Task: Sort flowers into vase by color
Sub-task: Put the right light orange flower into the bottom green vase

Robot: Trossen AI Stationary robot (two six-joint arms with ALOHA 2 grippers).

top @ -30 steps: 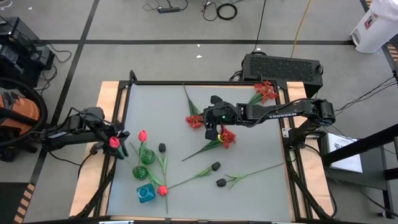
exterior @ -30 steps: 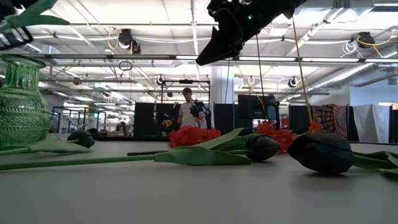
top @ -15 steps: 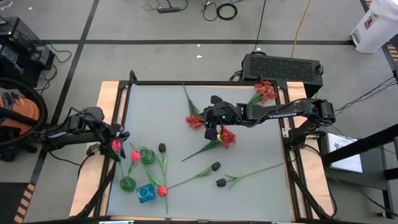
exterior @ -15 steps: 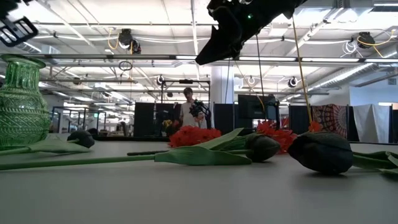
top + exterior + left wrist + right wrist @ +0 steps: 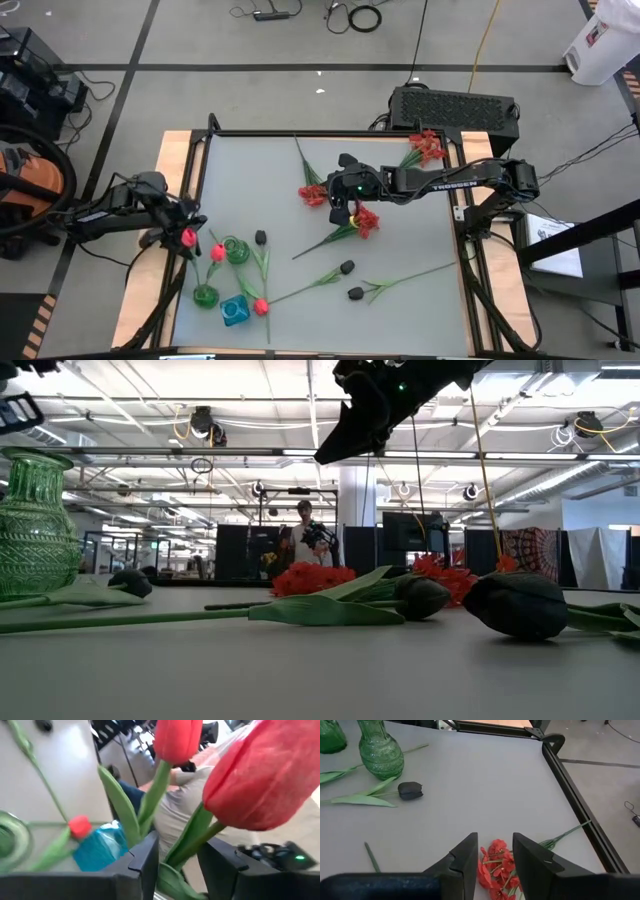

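One red tulip's stem between left pincer's (image 5: 177, 865) fingers.

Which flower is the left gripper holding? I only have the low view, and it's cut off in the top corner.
Observer: The left gripper is part open, with one red tulip's stem between its fingers.
Operator: Is it over a vase?
Observer: No. In the high view it's at the table's left edge, left of the green vase.
Operator: And the right arm?
Observer: The right gripper is open, hovering above a frilly red flower lying mid-table.
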